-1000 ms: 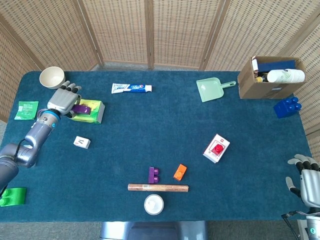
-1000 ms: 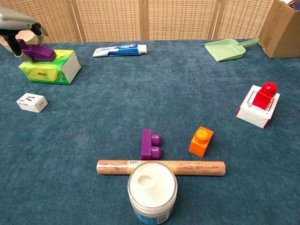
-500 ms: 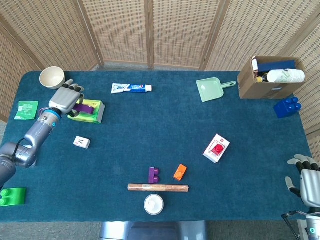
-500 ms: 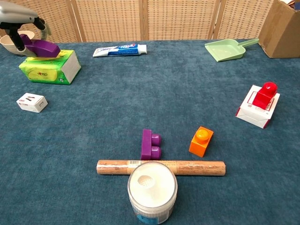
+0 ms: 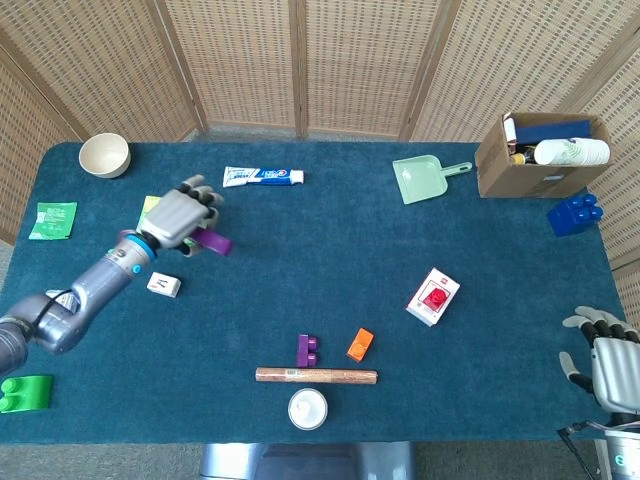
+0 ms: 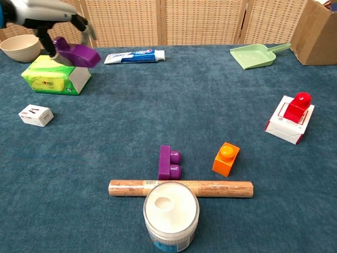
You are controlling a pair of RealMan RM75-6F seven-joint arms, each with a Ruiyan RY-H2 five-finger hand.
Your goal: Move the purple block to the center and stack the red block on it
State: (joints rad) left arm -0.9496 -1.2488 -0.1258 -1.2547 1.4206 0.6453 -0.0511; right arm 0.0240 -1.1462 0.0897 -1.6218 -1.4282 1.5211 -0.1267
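**Left hand holds a purple block in the air**

Near edge: a round white-lidded jar and a cork roller. The red block stands on a white card box at 3 o'clock. At 10 o'clock, the left hand clamps its fingers on the smooth purple block above a green tissue pack. The right hand rests with fingers apart at the table corner. The cardboard box holds bottles.

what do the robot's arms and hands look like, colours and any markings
The left hand is silver-grey metal with darker jointed fingers and black fingertips. A bright blue ring marks its wrist, and the left forearm behind it is a smooth, rounded grey tube. The right hand shows the same silver-grey shell and dark fingers. Black cables and small markings are visible.
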